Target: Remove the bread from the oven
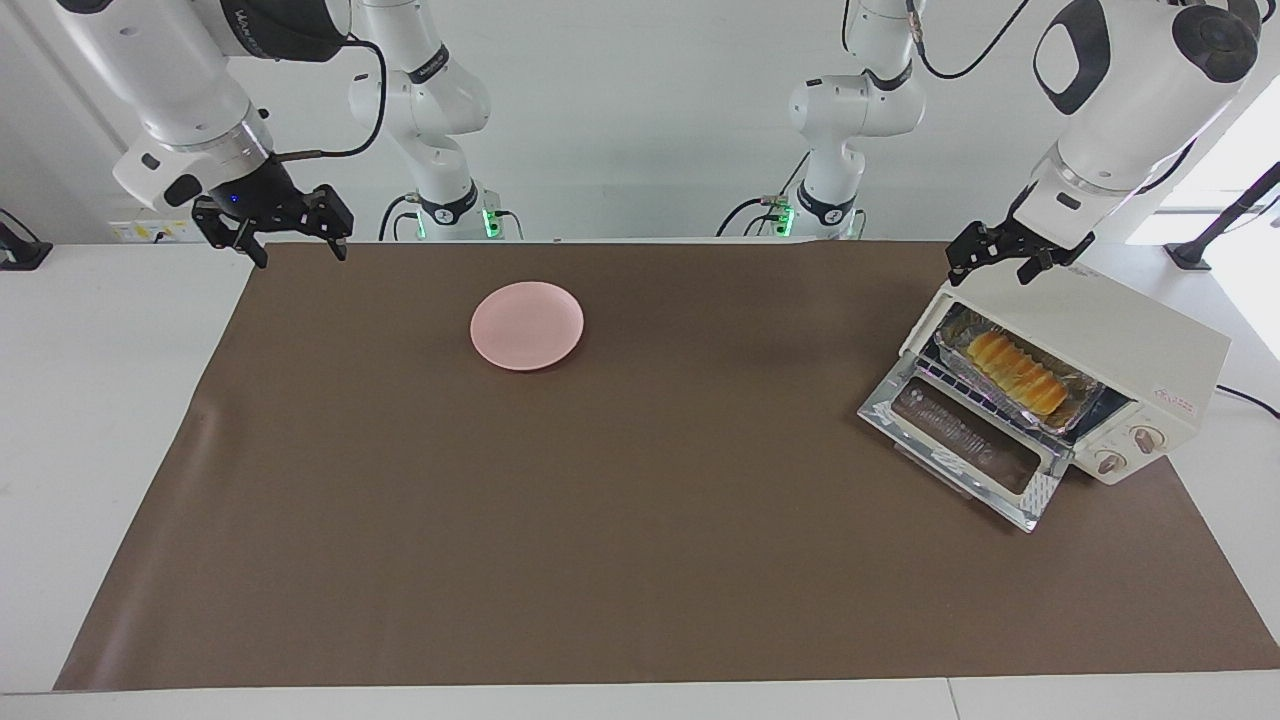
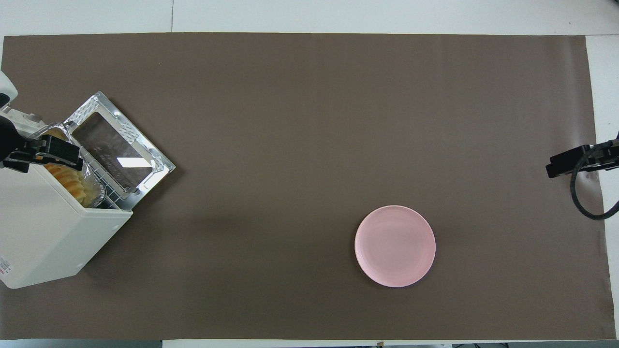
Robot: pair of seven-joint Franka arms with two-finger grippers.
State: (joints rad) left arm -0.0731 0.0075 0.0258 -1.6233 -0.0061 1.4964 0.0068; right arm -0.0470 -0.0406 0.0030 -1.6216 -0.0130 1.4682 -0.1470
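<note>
Brown matting point(image 1: 640, 520) covers the table and carries everything. Toward the right arm's end, the right gripper point(image 1: 290, 232) hangs in the air above the mat's edge, its fingers spread wide and holding nothing. Nearer the middle sits a pink plate point(image 1: 527, 325), bare, well apart from both grippers. Toward the left arm's end stands the oven point(image 1: 1130, 345), set at an angle, its glass door point(image 1: 965, 445) dropped flat onto the mat. Inside, on the wire rack, a foil tray point(image 1: 1075, 385) holds the bread point(image 1: 1015, 372); the loaf's long axis runs parallel with the oven's front opening. The left gripper point(image 1: 1005, 262) hovers just above the oven's top corner, fingers apart and empty. The facing view shows the whole loaf, the two knobs point(image 1: 1130, 450) and the red label; the overhead view shows only a sliver of bread point(image 2: 72, 186) below the left gripper point(image 2: 51, 152).
</note>
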